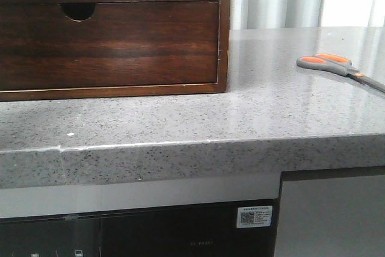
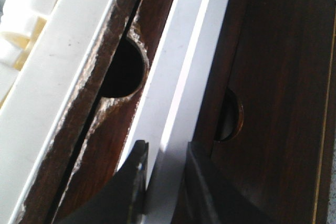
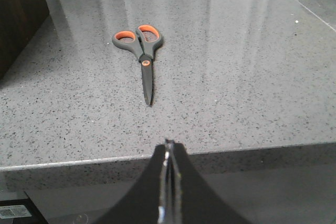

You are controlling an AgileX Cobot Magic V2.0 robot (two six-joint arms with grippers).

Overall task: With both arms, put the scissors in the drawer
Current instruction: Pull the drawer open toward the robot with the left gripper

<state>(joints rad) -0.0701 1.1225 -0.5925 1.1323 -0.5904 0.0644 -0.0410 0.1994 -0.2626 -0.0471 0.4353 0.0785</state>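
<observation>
The scissors (image 1: 334, 65) lie flat on the grey counter at the right, orange-lined loops toward the cabinet; the right wrist view shows the scissors (image 3: 143, 51) with blades pointing at the camera. My right gripper (image 3: 169, 146) is shut and empty, off the counter's front edge and well short of the blade tips. The drawer (image 1: 120, 43) is the wide dark-brown front with a half-round notch, standing closed. My left gripper (image 2: 165, 153) is open and holds nothing, close above the cabinet, beside the drawer (image 2: 278, 103) and its notch. Only the dark tip of my left gripper shows in the front view, at the top left corner.
The wooden cabinet (image 1: 224, 28) stands on the counter's left side. A white strip (image 2: 184, 77) runs above the drawer's panel, and past it a worn wooden piece (image 2: 100, 129) has a second notch. The counter's front edge (image 1: 192, 148) overhangs a dark appliance.
</observation>
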